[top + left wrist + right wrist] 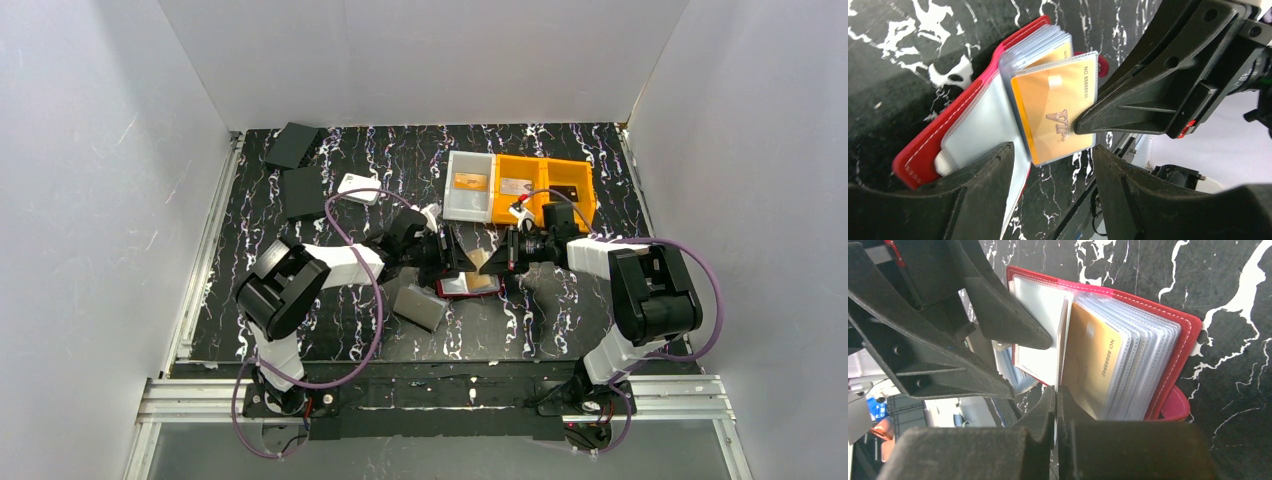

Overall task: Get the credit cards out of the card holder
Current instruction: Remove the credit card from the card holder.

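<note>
Right now the card holder [468, 286] lies open on the table [540, 320] in the middle, directly between the two arms, with its red covers flat and its clear sleeves fanned up. The right gripper [1056, 396] is pinched shut on the free edge of the front sleeve page [1053, 112], which carries an orange-gold credit card [1045, 100]; I can't tell if the jaws bite the card itself or only the plastic. That page stands up from the spine, its free edge pointing at the right arm, so the right arm is nearer and a pull-out would likely run away from the spine toward its side. The left gripper [1050, 160] is spread partway and holds nothing. It comes in from the opposite side, one finger over the empty sleeve on the left cover, probably to pin the holder. More cards [1128, 360] sit in the sleeves behind.
</note>
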Controlling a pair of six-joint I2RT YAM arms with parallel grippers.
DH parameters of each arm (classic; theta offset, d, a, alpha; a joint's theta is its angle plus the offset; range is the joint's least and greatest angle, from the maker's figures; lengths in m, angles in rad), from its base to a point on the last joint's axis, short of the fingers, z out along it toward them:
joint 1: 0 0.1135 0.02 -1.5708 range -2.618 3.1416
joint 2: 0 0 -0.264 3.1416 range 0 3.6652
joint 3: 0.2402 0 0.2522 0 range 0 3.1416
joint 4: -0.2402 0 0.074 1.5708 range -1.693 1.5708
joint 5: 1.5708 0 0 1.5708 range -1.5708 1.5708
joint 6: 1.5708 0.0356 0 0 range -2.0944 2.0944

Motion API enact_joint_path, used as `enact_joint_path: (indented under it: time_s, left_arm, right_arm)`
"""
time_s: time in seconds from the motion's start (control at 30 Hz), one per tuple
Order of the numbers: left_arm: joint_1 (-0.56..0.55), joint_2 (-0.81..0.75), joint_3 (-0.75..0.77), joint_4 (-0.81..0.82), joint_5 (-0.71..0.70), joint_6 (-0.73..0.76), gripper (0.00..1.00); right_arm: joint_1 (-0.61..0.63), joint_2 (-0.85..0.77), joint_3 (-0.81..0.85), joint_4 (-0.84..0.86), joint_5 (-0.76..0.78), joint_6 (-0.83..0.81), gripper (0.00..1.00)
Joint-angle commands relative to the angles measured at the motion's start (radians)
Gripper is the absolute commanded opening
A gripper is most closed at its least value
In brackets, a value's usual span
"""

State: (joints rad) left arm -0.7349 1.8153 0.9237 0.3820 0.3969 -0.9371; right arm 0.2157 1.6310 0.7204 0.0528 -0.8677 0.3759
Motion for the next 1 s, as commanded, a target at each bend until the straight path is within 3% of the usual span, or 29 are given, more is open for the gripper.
enact_joint_path:
  time_s: [0.0, 0.6, 0.73, 0.97]
  left_arm:
    - [0.014, 0.036, -0.023, 0.118, 0.069, -0.023, 0.57]
    - [0.046, 0.124, -0.06, 0.286, 0.124, -0.125, 0.5]
    - [0.052, 0.139, -0.063, 0.312, 0.133, -0.139, 0.5]
    - [0.052, 0.165, -0.057, 0.333, 0.146, -0.152, 0.49]
  right_arm:
    - [-0.013, 0.007, -0.011, 0.111, -0.108, 0.054, 0.01]
    - [-0.044, 0.066, -0.016, 0.121, -0.124, 0.048, 0.01]
    - [-0.05, 0.101, 0.001, 0.054, -0.078, -0.005, 0.01]
    - [-0.051, 0.14, 0.025, -0.003, -0.056, -0.048, 0.18]
